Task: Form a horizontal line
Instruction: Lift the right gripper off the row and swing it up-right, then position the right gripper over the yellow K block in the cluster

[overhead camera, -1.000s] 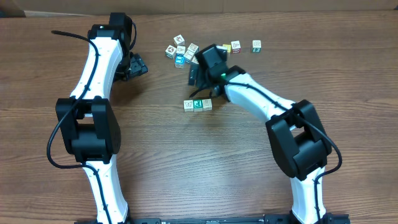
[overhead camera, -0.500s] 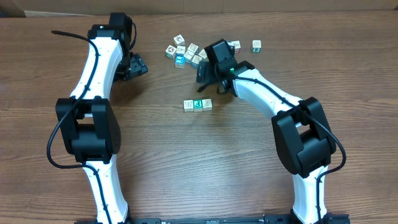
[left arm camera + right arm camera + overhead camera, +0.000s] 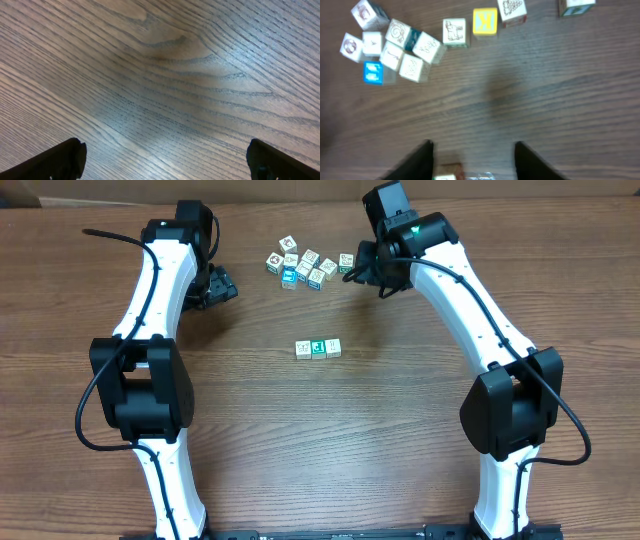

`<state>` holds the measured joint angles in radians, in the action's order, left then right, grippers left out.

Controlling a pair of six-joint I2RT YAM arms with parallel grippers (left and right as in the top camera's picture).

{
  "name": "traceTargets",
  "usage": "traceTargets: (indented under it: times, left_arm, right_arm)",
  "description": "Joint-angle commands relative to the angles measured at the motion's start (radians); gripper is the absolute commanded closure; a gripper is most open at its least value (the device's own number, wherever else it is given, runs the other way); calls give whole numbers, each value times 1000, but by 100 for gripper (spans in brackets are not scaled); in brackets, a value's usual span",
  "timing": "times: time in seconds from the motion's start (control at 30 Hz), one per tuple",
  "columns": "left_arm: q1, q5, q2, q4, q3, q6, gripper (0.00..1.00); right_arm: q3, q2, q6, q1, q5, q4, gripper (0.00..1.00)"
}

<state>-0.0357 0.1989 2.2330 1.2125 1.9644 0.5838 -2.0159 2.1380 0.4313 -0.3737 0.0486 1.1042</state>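
- The horizontal line (image 3: pixel 318 348), showing three cubes in white, teal and white, lies mid-surface (image 3: pixel 400 440).
- Right hand (image 3: pixel 472 159) hovers near the loose cluster (image 3: pixel 300 265), fingers partly closed; whether it holds anything is unclear.
- Left hand (image 3: pixel 165 160) is spread wide and empty.

On the wooden table (image 3: pixel 400 430) you have a short row of three tiny picture cubes (image 3: pixel 318 348), white, teal-green and white, touching side by side, well apart from the irregular cluster (image 3: pixel 300 264), with your right gripper (image 3: pixel 363 272) near that cluster and your left gripper (image 3: pixel 221 285) off to the left.
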Motion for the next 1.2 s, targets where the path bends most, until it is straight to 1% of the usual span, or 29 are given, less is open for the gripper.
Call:
traceTargets:
  times: [0.0,0.03,0.1,0.17,0.27,0.3,0.33,0.37,0.4,0.43,0.47,0.53,0.57,0.63,0.73,0.87,0.93,0.97,1.17]
  left_arm:
    - [-4,10,-21,2,21,-4,0]
    - [-4,10,-21,2,21,-4,1]
    - [-4,10,-21,2,21,-4,0]
    - [-4,10,-21,2,21,-4,0]
    - [-4,10,-21,2,21,-5,0]
    - [-4,10,-21,2,21,-4,0]
    - [-4,10,-21,2,21,-5,0]
    - [-4,10,-21,2,21,-4,0]
    - [-4,10,-21,2,21,-4,0]
    - [-4,10,-21,2,21,-4,0]
    - [-4,10,-21,2,21,-4,0]
    - [-4,10,-21,2,21,-4,0]
    - [-4,10,-21,2,21,-5,0]
    - [-4,10,-21,2,21,-4,0]
    - [-4,10,-21,2,21,-5,0]
    - [-4,10,-21,2,21,-5,0]
    - [-4,10,-21,2,21,-4,0]
    - [-4,10,-21,2,21,-4,0]
    - [-4,10,-21,2,21,-4,0]
  right_arm:
    - [0,11,5,-3,0,-14,80]
    - [0,13,5,-4,0,-13,86]
    - [0,15,5,-4,0,-8,92]
    - [0,15,5,-4,0,-17,92]
    - [0,15,5,-6,1,-33,79]
    - [0,16,5,-6,1,-40,70]
    - [0,17,5,-6,1,-50,66]
    - [0,17,5,-6,2,-63,66]
    - [0,17,5,-6,3,-79,60]
    - [0,19,5,-6,6,-98,52]
    - [0,19,5,-6,14,-117,47]
    - [0,19,5,-5,49,-155,44]
    - [0,19,5,-5,74,-174,42]
    - [0,24,5,-4,142,-216,33]
    - [0,32,5,1,206,-258,28]
    - [0,73,5,23,216,-303,27]
    - [0,105,5,36,217,-332,19]
    - [0,129,5,45,216,-351,18]
    - [0,237,5,69,175,-441,16]
